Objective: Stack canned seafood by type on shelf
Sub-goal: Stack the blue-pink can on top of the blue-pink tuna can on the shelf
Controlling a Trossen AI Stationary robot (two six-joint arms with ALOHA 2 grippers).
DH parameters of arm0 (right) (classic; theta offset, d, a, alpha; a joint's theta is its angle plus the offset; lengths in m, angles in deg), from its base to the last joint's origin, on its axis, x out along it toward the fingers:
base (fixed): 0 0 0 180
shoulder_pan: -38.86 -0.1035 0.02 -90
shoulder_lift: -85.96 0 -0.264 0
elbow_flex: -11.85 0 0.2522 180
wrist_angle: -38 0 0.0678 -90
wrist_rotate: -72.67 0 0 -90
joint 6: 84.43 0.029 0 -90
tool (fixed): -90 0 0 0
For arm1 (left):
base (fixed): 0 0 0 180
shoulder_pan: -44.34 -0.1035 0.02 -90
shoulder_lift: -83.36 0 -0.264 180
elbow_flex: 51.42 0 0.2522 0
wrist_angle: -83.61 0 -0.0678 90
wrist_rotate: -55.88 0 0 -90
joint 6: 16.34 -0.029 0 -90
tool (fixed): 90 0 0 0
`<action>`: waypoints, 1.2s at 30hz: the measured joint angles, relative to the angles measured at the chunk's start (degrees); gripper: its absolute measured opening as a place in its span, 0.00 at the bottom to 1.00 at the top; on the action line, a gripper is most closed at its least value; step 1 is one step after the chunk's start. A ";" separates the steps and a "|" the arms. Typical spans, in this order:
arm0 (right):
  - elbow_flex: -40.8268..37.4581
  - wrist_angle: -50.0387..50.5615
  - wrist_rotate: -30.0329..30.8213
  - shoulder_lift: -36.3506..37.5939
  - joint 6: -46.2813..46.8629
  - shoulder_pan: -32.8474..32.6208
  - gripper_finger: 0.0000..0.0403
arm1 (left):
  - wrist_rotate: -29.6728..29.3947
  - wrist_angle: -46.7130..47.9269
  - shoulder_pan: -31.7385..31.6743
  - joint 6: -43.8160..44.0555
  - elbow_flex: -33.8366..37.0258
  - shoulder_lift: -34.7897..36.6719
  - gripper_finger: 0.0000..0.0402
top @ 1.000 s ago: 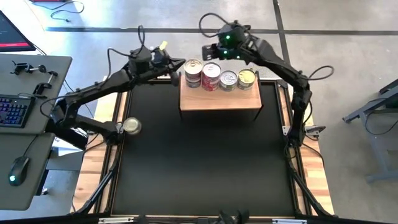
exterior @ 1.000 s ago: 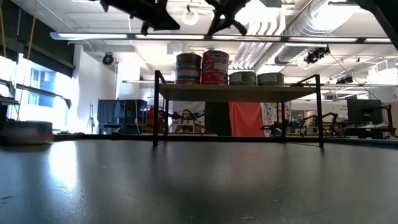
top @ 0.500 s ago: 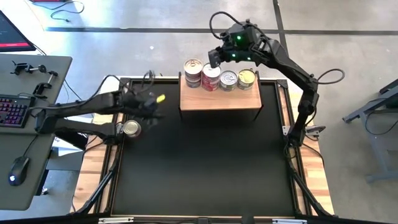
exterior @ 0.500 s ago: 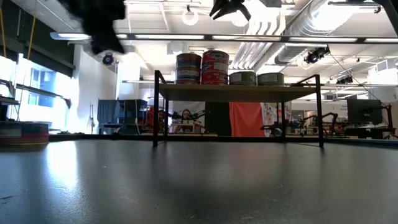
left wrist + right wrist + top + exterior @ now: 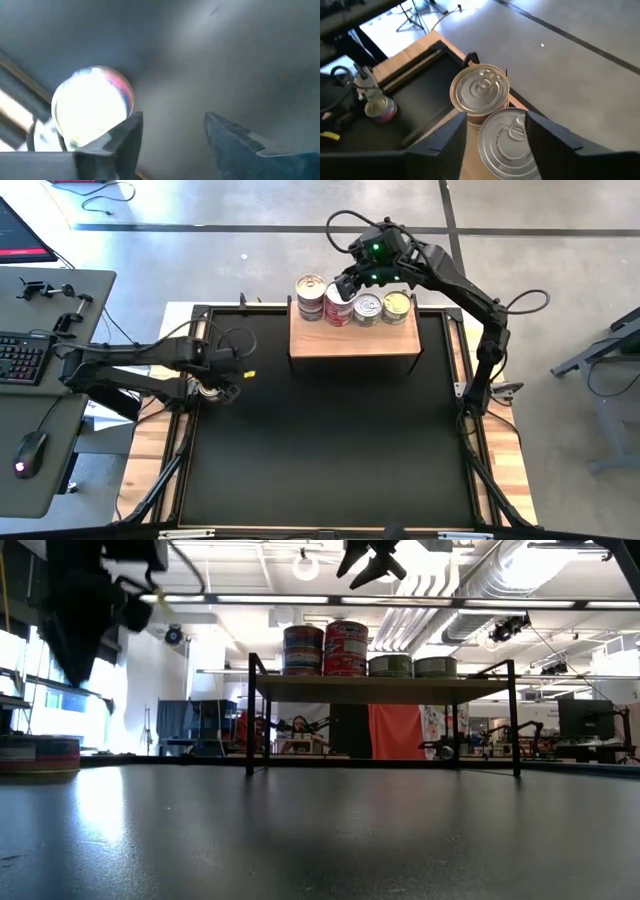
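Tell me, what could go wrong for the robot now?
The left pincer hangs open beside the lone can near the table's left edge; a misjudged grab might nudge it off. The right pincer is open just above the tall stacks on the shelf; brushing them could topple cans.

Left arm stretched low along the table's left edge, its wrist bent inward, left gripper (image 5: 222, 375) pointing down at the mat just inside that edge, fingers (image 5: 127, 137) parted with a clear gap between them. Right arm reaches up from the table's right edge, elbow high, and arcs toward the far edge. Right gripper (image 5: 345, 283) hangs above the far edge, fingers (image 5: 547, 134) spread apart, gripping nothing.
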 joint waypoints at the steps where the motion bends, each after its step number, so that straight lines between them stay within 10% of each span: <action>1: 0.00 0.27 0.00 -0.20 -0.69 0.00 0.47 | 0.29 0.45 0.24 2.46 1.03 -0.53 0.53; 7: -0.04 5.03 4.96 -1.60 -5.67 -0.85 0.05 | -8.47 3.68 2.66 14.88 4.07 -1.65 0.39; 12: -0.04 11.36 6.31 -1.49 -4.25 -3.11 0.01 | -14.06 2.87 5.91 26.60 8.16 -0.65 0.04; 36: -0.04 15.60 12.74 0.58 15.89 -17.53 0.00 | -21.03 -5.51 8.37 31.75 13.07 -11.54 0.00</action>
